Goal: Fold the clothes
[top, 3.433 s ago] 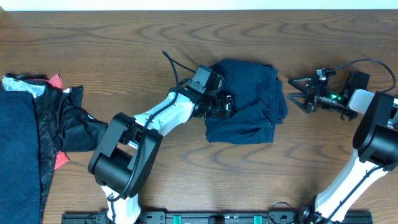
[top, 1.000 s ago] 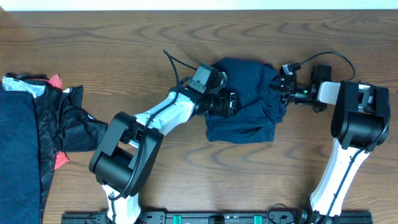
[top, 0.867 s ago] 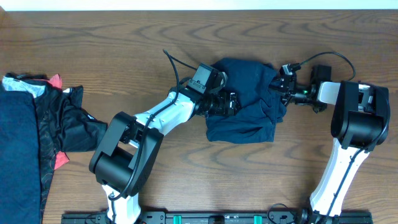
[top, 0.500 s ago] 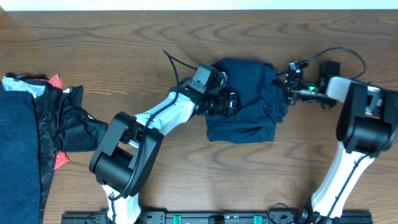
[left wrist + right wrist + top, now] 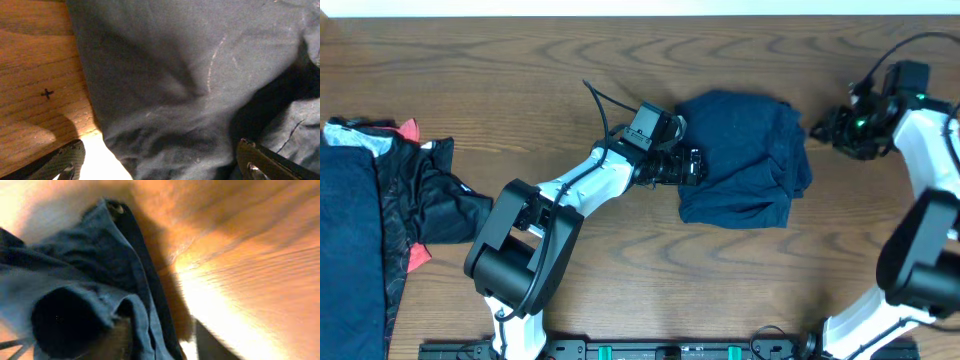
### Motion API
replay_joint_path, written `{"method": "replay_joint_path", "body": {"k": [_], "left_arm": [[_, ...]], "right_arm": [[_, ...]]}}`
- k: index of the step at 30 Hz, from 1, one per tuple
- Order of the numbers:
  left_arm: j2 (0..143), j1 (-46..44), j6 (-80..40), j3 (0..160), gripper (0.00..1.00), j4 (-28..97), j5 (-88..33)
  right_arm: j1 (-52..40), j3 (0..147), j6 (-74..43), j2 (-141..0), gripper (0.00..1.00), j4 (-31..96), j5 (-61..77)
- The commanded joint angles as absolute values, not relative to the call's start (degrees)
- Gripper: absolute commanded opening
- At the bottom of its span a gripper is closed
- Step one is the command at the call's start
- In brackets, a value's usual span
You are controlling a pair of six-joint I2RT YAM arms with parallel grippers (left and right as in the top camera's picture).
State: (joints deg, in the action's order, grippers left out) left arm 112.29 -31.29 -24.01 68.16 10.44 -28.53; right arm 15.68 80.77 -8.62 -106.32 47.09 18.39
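The crumpled plain dark navy fabric garment lies on the brown wooden worktop, the left jaws spread wide over its left edge, while the right jaws, seemingly just off its right side, are too blurred to tell.

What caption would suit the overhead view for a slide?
Navy garment bunched centrally, left gripper at its edge, right gripper nearby; other clothes far left.

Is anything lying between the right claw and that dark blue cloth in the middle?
Nothing visible does. Only bare wood of the table shows between the right gripper and the right edge of the navy garment; the other clothes lie far off at the left end.
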Motion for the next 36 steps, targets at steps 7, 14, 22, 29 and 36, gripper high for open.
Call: {"method": "replay_joint_path", "body": {"k": [7,14,22,29,36], "left_arm": [[113.3,-31.3,-23.8,67.6,0.98,10.6,-28.8],[113.3,-31.3,-23.6,67.6,0.98,10.6,-28.8],[113.3,-31.3,-23.6,67.6,0.98,10.6,-28.9],[113.3,-31.3,-23.6,67.6,0.98,12.1,-28.9],[113.3,-31.3,-23.6,67.6,0.98,12.3,-28.8]], "right_arm": [[15.7,82.5,-8.0,-103.7,0.01,50.6,14.5],[14.9,82.4,-4.9,-103.9,0.99,51.4,16.5],[10.3,82.0,-3.6,-106.3,0.99,52.1,20.4],[7.3,81.7,-5.4,-110.0,0.99,51.9,18.3],[7.5,81.7,-5.5,-114.1,0.99,51.7,18.2]]}}
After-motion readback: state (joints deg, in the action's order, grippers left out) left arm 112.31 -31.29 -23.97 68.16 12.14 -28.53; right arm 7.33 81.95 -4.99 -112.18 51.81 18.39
